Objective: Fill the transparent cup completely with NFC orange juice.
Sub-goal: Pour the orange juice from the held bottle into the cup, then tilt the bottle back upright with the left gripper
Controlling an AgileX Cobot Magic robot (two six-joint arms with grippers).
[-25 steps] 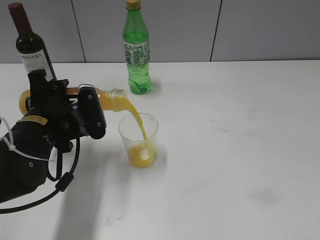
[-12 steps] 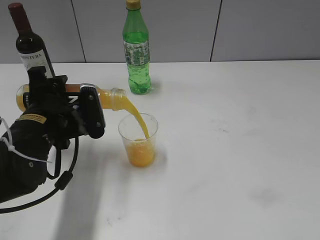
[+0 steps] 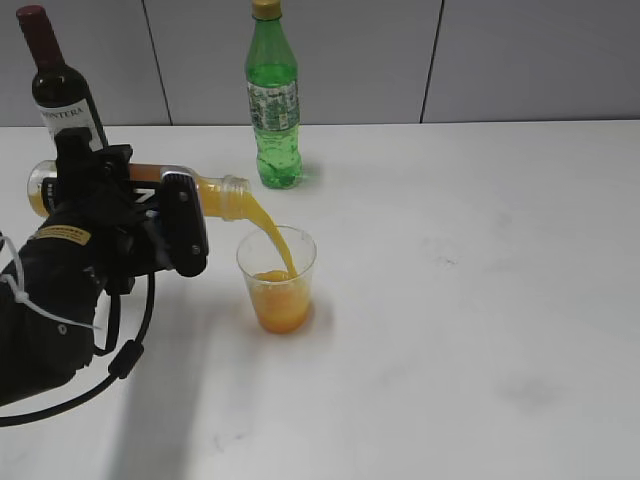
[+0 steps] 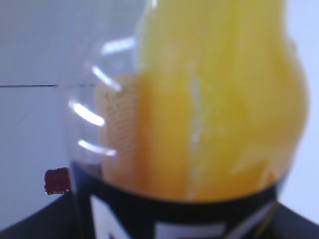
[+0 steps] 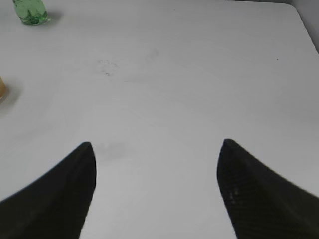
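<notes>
My left gripper (image 3: 168,207) is shut on the NFC orange juice bottle (image 3: 222,196) and holds it lying nearly level, mouth to the right. A stream of juice (image 3: 274,240) runs from the mouth into the transparent cup (image 3: 277,262), which stands upright on the white table and is about half full. In the left wrist view the bottle (image 4: 214,99) fills the frame, with its dark label (image 4: 169,216) at the bottom. My right gripper (image 5: 157,143) is open and empty over bare table; it does not show in the exterior view.
A dark wine bottle (image 3: 60,95) stands at the back left, just behind my left gripper. A green plastic bottle (image 3: 272,100) stands behind the cup; its base shows in the right wrist view (image 5: 31,13). The white table (image 3: 480,300) extends to the right.
The juice level in the cup has risen from about a quarter to about half. The bottle's base end has lifted slightly and shifted left. The stream keeps flowing.
</notes>
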